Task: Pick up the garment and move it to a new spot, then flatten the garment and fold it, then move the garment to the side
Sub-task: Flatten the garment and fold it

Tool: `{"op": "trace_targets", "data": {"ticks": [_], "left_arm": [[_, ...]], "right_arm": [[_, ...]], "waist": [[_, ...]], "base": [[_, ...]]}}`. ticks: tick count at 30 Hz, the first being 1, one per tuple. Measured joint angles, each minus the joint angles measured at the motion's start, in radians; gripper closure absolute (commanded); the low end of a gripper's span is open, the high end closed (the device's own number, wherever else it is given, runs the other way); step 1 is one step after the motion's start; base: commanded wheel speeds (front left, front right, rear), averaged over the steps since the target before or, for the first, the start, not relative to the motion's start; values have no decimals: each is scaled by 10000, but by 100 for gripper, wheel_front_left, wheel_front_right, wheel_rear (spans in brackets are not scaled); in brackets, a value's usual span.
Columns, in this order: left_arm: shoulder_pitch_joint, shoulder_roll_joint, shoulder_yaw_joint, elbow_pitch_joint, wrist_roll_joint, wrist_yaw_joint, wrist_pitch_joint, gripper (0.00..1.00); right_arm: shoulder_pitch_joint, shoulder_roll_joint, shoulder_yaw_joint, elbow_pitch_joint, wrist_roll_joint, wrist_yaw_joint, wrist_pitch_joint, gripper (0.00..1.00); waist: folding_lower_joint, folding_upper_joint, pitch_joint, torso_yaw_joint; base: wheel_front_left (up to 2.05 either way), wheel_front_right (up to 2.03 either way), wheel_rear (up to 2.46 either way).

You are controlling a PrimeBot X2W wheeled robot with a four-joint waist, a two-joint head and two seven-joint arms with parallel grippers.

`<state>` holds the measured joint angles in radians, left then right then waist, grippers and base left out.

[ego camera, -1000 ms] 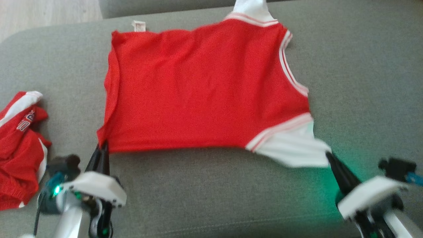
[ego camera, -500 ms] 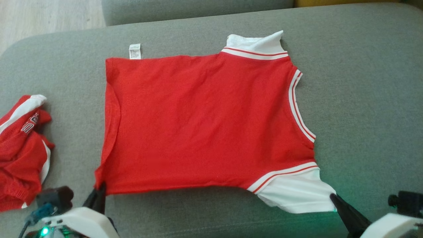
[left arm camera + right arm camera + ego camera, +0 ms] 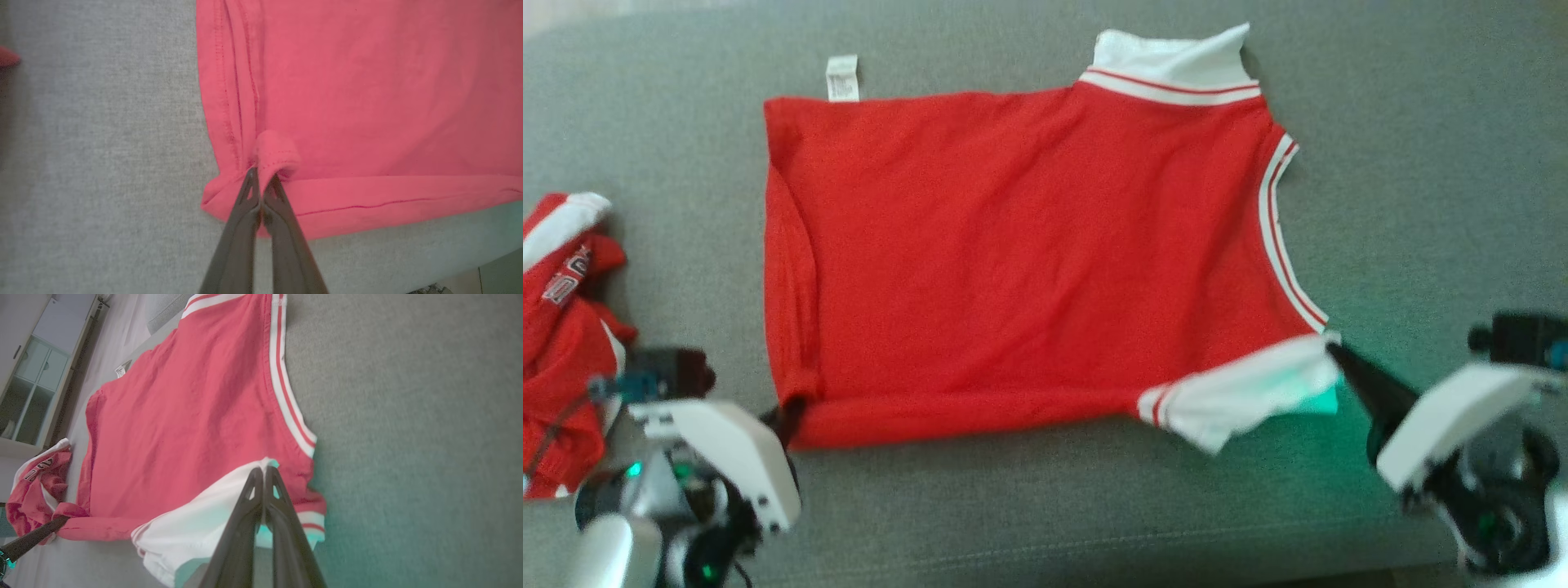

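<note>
Left pincer (image 3: 788, 412) is clenched on the near left corner of the red shirt (image 3: 1029, 245), and the left wrist view shows its two dark fingers pressed together with a small roll of red hem bunched at their tips (image 3: 261, 175). Right pincer (image 3: 1331, 349) is likewise clamped, its tips pinching the edge of the shirt's near white sleeve (image 3: 1241, 392), which is raised off the cushion and partly folded toward the red body. Beneath everything lies a grey sofa cushion (image 3: 1421, 163), on which the whole scene rests. The shirt is spread across the middle of it, lying sideways, bottom hem to the robot's left and striped neckline to the right, mostly flat with light wrinkles; a narrow strip along its near edge is turned over onto itself between the two pincers. From the right wrist view the shirt (image 3: 184, 416) stretches away from the closed fingers (image 3: 263, 471), and the other arm's dark finger (image 3: 32, 537) meets the far corner. A second red and white garment (image 3: 560, 327) sits crumpled at the left end of the cushion, apart from the shirt. The far white sleeve (image 3: 1168, 53) pokes out past the red and white trim. A small white care label (image 3: 842, 77) sticks out from the far edge near the hem corner.
</note>
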<state>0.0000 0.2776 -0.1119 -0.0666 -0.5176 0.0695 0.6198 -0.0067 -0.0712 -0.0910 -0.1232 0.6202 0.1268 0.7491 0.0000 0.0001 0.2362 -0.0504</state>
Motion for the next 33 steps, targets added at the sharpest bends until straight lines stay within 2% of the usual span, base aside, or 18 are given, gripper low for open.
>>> {"op": "trace_targets", "data": {"ticks": [6, 11, 12, 13, 14, 16, 20, 26, 29, 33], "left_arm": [[-1123, 17, 48, 713, -449, -182, 309, 100], [-2231, -31, -31, 1559, -483, -458, 184, 100], [-2398, -46, -48, 1722, -481, -527, 65, 63], [-2536, -88, -42, 1866, -481, -535, -130, 4], [-2648, -163, -25, 2004, -479, -535, -422, 0], [-2823, -336, -21, 2299, -443, -573, -955, 0], [-2951, -644, 288, 2667, 35, -349, -2851, 0], [-2724, -1078, 272, 2495, 1225, 217, -5831, 0], [-2264, -1133, 207, 2196, 1868, 535, -7030, 0], [-1571, -1168, -128, 1649, 2627, 901, -7988, 0]], "right_arm": [[-1644, -336, 228, 1097, -2, 0, -81, 100], [-2723, -600, 612, 2082, 151, 0, -757, 100], [-2826, -667, 731, 2232, 159, 0, -953, 84], [-2917, -721, 857, 2378, 232, 0, -1172, 16], [-2956, -734, 966, 2454, 293, 0, -1498, 0], [-2957, -826, 1298, 2589, 299, 0, -2125, 0], [-2953, -1151, 1893, 2606, 44, 0, -4263, 0], [-2838, -1331, 2345, 2337, -1499, 0, -7488, 0], [-2580, -1331, 2341, 2063, -2372, 0, -8531, 0], [-1969, -1289, 2314, 1714, -3122, 0, -9089, 0]], "waist": [[0, 0, 464, 50], [0, 0, 818, 143], [0, 0, 876, 160], [0, 0, 929, 171], [0, 0, 976, 181], [0, 0, 1038, 192], [0, 0, 1098, 146], [0, 0, 977, 45], [0, 0, 830, 26], [0, 0, 569, 0]], "base": [[0, 0, 0], [0, 0, 0], [0, 0, 0], [0, 0, 0], [0, 0, 0], [0, 0, 0], [0, 0, 0], [0, 0, 0], [0, 0, 0], [0, 0, 0]]}}
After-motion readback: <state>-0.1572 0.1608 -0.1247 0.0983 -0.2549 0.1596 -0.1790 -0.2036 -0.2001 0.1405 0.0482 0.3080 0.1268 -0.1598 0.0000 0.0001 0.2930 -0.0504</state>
